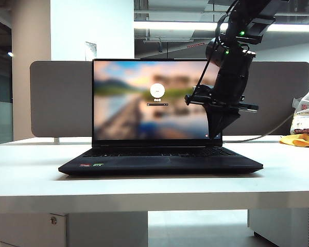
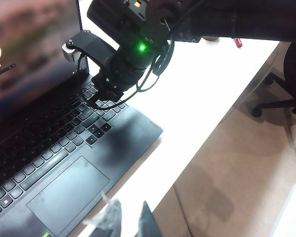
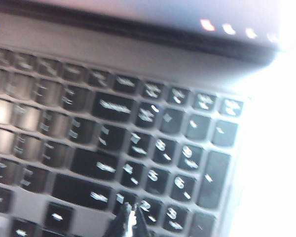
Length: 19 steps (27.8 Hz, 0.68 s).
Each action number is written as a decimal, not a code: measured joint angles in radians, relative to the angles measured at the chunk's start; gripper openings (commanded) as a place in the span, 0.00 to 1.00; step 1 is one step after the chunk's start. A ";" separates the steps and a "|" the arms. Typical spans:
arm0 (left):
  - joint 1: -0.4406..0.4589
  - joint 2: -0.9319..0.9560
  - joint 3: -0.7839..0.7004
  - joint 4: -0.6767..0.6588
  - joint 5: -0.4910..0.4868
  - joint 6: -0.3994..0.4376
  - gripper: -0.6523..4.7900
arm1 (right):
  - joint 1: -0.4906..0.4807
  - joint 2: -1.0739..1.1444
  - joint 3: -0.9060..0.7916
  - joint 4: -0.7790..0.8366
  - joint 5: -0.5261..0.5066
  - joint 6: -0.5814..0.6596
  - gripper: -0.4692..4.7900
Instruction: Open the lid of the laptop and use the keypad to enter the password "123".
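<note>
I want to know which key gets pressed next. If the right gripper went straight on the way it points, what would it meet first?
Probably the keypad: the right gripper, fingertips together, points down at its lower number keys, near the 1 and 2. The blur hides which key exactly.

partition board: grey, upright at the table's back edge
plastic bag: on table, far right
office chair: beside table
</note>
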 measured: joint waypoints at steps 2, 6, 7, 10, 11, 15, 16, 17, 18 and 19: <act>0.000 0.000 0.000 0.000 0.000 0.000 0.21 | -0.008 0.006 0.000 -0.013 0.003 0.000 0.08; 0.000 0.000 0.000 0.000 0.000 0.000 0.22 | -0.009 0.008 0.000 -0.016 0.006 0.000 0.08; 0.000 0.000 0.000 0.000 0.000 0.000 0.22 | -0.009 0.011 0.000 -0.016 0.005 0.000 0.08; 0.000 0.000 0.000 0.000 0.000 0.000 0.21 | -0.009 0.024 -0.002 -0.023 0.004 0.000 0.08; 0.000 0.000 0.000 0.000 0.000 0.000 0.21 | -0.009 0.026 -0.002 -0.024 0.004 0.000 0.08; 0.000 0.000 0.000 0.000 0.000 0.000 0.22 | -0.009 0.040 -0.002 -0.027 0.002 0.000 0.08; 0.000 0.000 0.000 0.000 0.000 0.000 0.22 | -0.009 0.040 -0.002 -0.031 0.001 0.000 0.08; 0.000 0.000 0.000 0.001 0.000 0.000 0.22 | -0.009 0.040 -0.002 -0.031 -0.002 0.000 0.08; 0.000 0.000 0.000 0.005 0.000 0.000 0.21 | -0.009 0.041 -0.002 -0.031 -0.003 0.000 0.08; 0.000 0.000 0.000 0.010 0.000 0.000 0.21 | -0.009 0.042 -0.002 -0.031 -0.004 0.000 0.08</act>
